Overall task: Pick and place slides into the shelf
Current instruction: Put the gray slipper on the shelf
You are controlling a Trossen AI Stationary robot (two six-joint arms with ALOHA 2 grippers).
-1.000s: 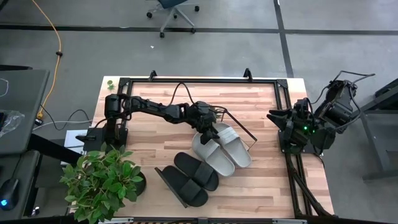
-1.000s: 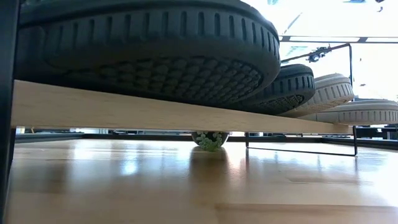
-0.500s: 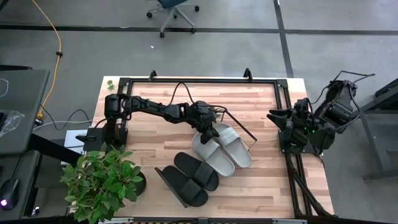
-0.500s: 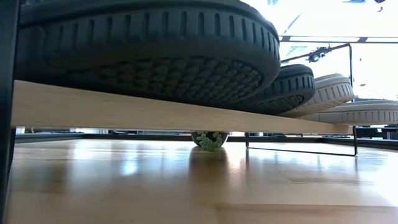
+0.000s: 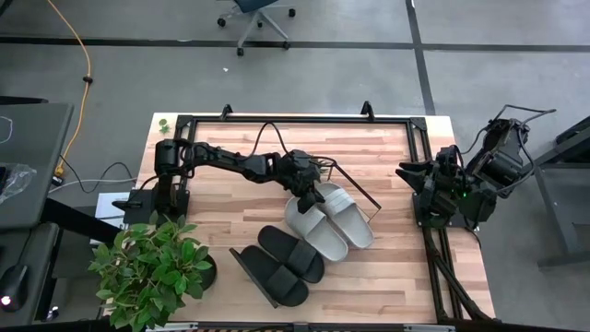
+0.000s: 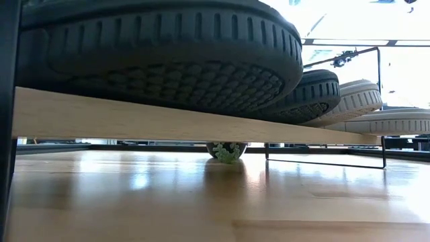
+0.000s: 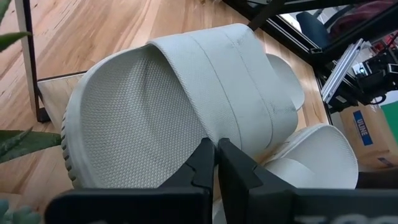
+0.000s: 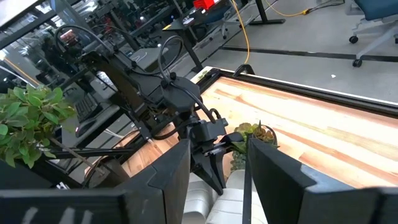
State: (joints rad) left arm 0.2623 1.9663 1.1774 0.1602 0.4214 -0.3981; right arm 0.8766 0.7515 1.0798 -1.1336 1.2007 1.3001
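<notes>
slides [image 5: 295,260]: two matte black, ridged soles
slides [image 5: 324,219]: two light grey, dimpled footbed
shelf [image 6: 168,123]: light wood, black frame
counter [image 5: 387,267]: pale wood
plant [image 5: 152,267]: green

Right gripper [image 8: 214,163] fingers parted; beyond, left gripper [image 8: 208,167] points down at a light grey slide [image 8: 208,198].

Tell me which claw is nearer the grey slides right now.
Left. The left claw is right over the grey slides on the shelf, fingers together at one strap. The right claw is parked at the table's right edge, well clear.
</notes>
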